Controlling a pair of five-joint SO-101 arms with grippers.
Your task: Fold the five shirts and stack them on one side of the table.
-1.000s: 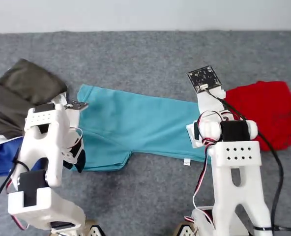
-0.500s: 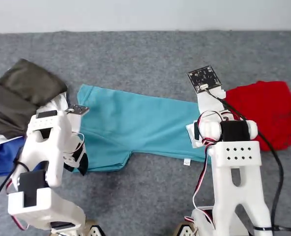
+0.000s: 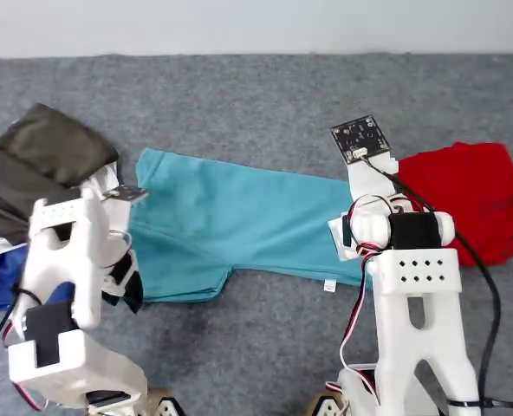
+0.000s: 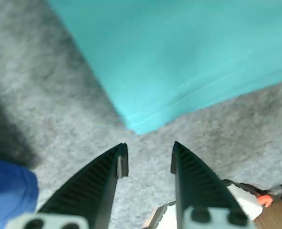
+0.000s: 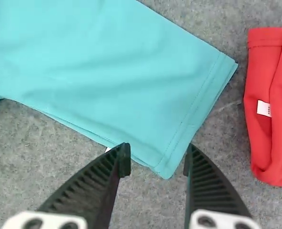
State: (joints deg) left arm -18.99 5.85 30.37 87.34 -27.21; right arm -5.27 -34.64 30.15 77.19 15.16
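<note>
A teal shirt [image 3: 239,221] lies spread flat across the middle of the grey table. My left gripper [image 4: 149,160] is open just above the carpet, a short way off the shirt's near left corner [image 4: 136,126], with nothing between its fingers. My right gripper [image 5: 157,162] is open too, and its fingers hover well above the near right corner of the teal shirt [image 5: 167,169]. A folded red shirt [image 3: 469,195] rests at the right side. At the far left, an olive shirt [image 3: 40,165] lies crumpled on top of a blue shirt [image 3: 1,277].
The carpeted table [image 3: 265,95] is bare behind the teal shirt. A white garment edge [image 3: 100,182] peeks out between the olive and blue shirts. Both arm bases stand along the front edge. The red shirt [image 5: 269,105] lies close beside the right gripper.
The left arm has shifted leftward, but its gripper has barely moved. The right arm and the shirts have not moved.
</note>
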